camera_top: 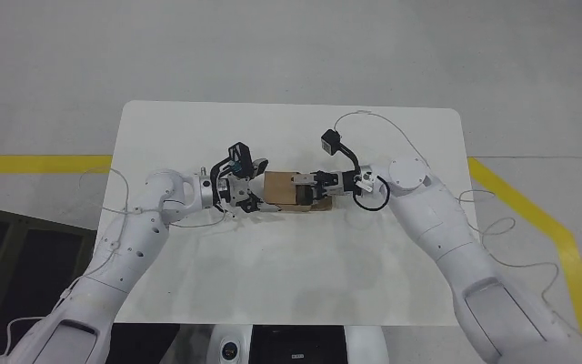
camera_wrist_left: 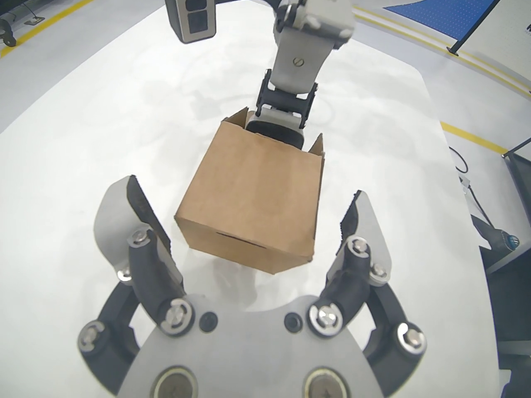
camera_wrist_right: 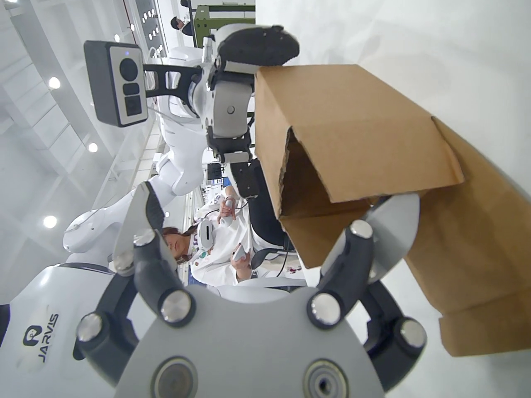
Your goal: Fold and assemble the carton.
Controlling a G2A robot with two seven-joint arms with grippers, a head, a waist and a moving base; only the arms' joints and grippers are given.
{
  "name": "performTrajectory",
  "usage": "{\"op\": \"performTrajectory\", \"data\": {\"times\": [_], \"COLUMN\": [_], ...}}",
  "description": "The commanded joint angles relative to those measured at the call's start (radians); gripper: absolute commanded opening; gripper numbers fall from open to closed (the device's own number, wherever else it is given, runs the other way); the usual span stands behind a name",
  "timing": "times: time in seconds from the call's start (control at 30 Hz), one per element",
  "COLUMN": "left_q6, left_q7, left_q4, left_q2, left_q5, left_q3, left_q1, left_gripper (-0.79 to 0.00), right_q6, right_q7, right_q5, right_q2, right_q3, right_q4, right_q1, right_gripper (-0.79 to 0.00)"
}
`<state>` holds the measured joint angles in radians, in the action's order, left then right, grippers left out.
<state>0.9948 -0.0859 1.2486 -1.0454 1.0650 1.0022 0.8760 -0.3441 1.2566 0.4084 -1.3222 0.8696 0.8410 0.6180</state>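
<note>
from above, the carton [camera_top: 280, 193] lies mid-way on the table [camera_top: 182, 273]. left wrist: the left gripper [camera_wrist_left: 245, 188] is spread wide just short of its closed end, holding nothing. right wrist: the right gripper [camera_wrist_right: 274, 205] is spread too, one finger [camera_wrist_right: 390, 217] inside the open mouth; i'd brace with the left, then fold the flaps [camera_wrist_right: 477, 242] slowly.

A white counter [camera_top: 291, 273] stands on a pale grey floor [camera_top: 273, 45]. Yellow floor tape [camera_top: 45, 164] runs off at 9 o'clock, with another strip [camera_top: 527, 205] at 3 o'clock. Round ceiling lights [camera_wrist_right: 54, 82] glow overhead. A blue perforated panel [camera_wrist_left: 456, 10] lies beyond the counter.
</note>
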Motion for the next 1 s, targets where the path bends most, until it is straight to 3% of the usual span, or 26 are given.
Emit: {"op": "performTrajectory", "data": {"times": [0.0, 0.13, 0.17, 0.2, 0.23, 0.3, 0.33, 0.37, 0.57, 0.87, 0.97], "left_q6": [0.001, 0.006, 0.008, 0.009, 0.011, 0.014, 0.014, 0.015, 0.017, 0.017, 0.017], "left_q7": [0.009, 0.026, 0.031, 0.035, 0.038, 0.041, 0.043, 0.045, 0.047, 0.054, 0.061], "left_q4": [-0.017, -0.045, -0.050, -0.056, -0.062, -0.072, -0.075, -0.077, -0.081, -0.089, -0.088], "left_q2": [-0.002, -0.005, -0.006, -0.007, -0.007, -0.009, -0.010, -0.011, -0.016, -0.020, -0.022], "left_q5": [0.010, 0.028, 0.032, 0.034, 0.037, 0.039, 0.041, 0.041, 0.044, 0.039, 0.047], "left_q3": [-0.004, -0.010, -0.011, -0.011, -0.012, -0.015, -0.017, -0.020, -0.032, -0.042, -0.052], "left_q1": [-0.005, -0.016, -0.019, -0.020, -0.022, -0.026, -0.027, -0.027, -0.031, -0.046, -0.049], "left_gripper": [0.000, 0.000, 0.000, 0.000, 0.000, 0.000, 0.000, 0.000, 0.000, 0.000, 0.000], "right_q6": [-0.006, 0.003, 0.012, 0.025, 0.043, 0.082, 0.101, 0.119, 0.180, 0.180, 0.231], "right_q7": [0.002, -0.004, -0.006, -0.006, -0.004, 0.007, 0.011, 0.013, 0.000, 0.000, -0.030], "right_q5": [-0.010, -0.055, -0.070, -0.088, -0.106, -0.142, -0.160, -0.174, -0.219, -0.219, -0.269], "right_q2": [0.012, 0.045, 0.054, 0.063, 0.073, 0.092, 0.101, 0.109, 0.141, 0.141, 0.145], "right_q3": [0.024, 0.087, 0.105, 0.121, 0.140, 0.177, 0.193, 0.207, 0.277, 0.277, 0.264], "right_q4": [0.029, 0.124, 0.155, 0.192, 0.225, 0.292, 0.326, 0.359, 0.515, 0.515, 0.529], "right_q1": [0.012, 0.049, 0.063, 0.079, 0.094, 0.128, 0.147, 0.168, 0.277, 0.277, 0.304], "right_gripper": [0.000, -0.040, -0.108, -0.206, -0.379, -0.539, -0.686, -0.785, -0.785, -0.785, -0.785]}}
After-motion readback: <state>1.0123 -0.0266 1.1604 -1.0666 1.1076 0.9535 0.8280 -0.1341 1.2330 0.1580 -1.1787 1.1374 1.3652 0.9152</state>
